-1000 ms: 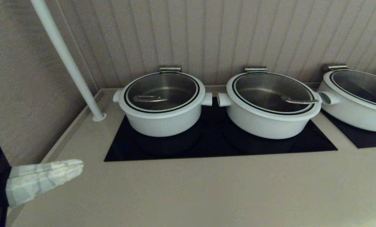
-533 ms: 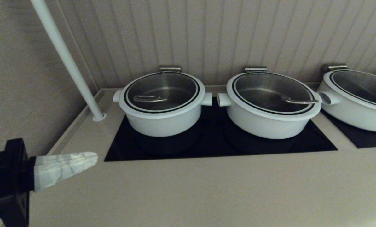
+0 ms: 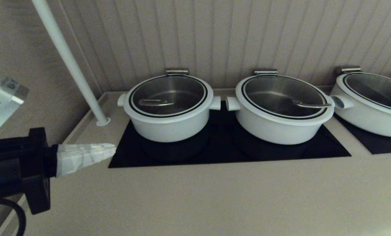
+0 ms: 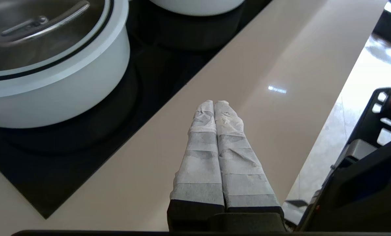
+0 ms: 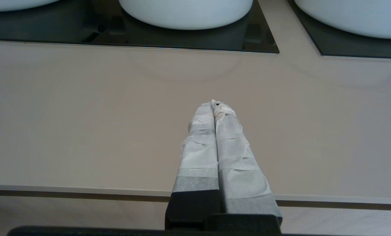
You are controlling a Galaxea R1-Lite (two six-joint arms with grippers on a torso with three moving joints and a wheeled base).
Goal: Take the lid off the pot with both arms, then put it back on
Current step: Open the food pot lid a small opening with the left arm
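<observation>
The pot [image 3: 169,126] is white and steep-sided with stub handles, and stands at the left of the black cooktop [image 3: 221,149]. The lid [image 3: 168,95], glass with a white rim and a steel wire handle [image 3: 154,103], sits closed on it. My left gripper [image 3: 112,150] is shut and empty, hovering over the counter to the left front of the pot, apart from it. In the left wrist view the gripper [image 4: 214,103] points past the pot [image 4: 67,91] and lid [image 4: 34,36]. My right gripper [image 5: 214,104] is shut and empty above the counter's front part; it is out of the head view.
Two wider flaring white pots with lids stand to the right, one in the middle [image 3: 280,129] and one at the far right [image 3: 369,119]. A white pole [image 3: 71,64] rises from the counter's back left corner. A ribbed wall runs behind the pots.
My left arm has moved forward and to the right, bringing its shut fingers closer to the pot. The pots and lids have not moved.
</observation>
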